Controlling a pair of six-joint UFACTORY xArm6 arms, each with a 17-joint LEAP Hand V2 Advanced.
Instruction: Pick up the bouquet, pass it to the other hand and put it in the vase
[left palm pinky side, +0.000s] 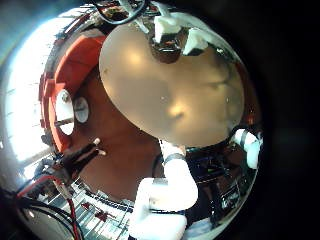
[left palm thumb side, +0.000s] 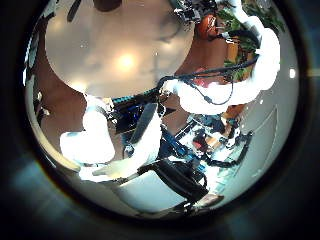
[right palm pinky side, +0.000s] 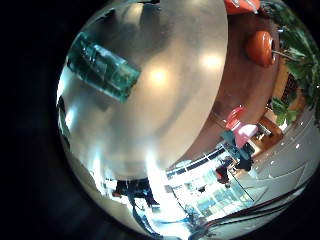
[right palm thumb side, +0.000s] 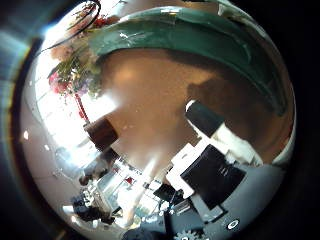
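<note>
A see-through greenish vase (right palm pinky side: 101, 65) stands on the round glossy table (right palm pinky side: 165, 120), some way below my right palm. In the right thumb side view a bouquet (right palm thumb side: 74, 66) of pink flowers and green leaves lies beside a long green band (right palm thumb side: 200, 38), which may be the same vase seen close. The right hand's fingers (right palm thumb side: 205, 116) reach out straight with nothing between them. My left hand (left palm thumb side: 120, 150) hangs over the table's edge; its fingers (left palm thumb side: 232, 90) are spread and hold nothing. The bouquet appears in neither left palm view.
From the left palm, the table (left palm pinky side: 180, 95) shows a white and dark hand (left palm pinky side: 170, 40) at its far rim. An orange seat (right palm pinky side: 262, 46) and a leafy plant (right palm pinky side: 290, 85) stand on the reddish floor (left palm pinky side: 120, 150) beyond.
</note>
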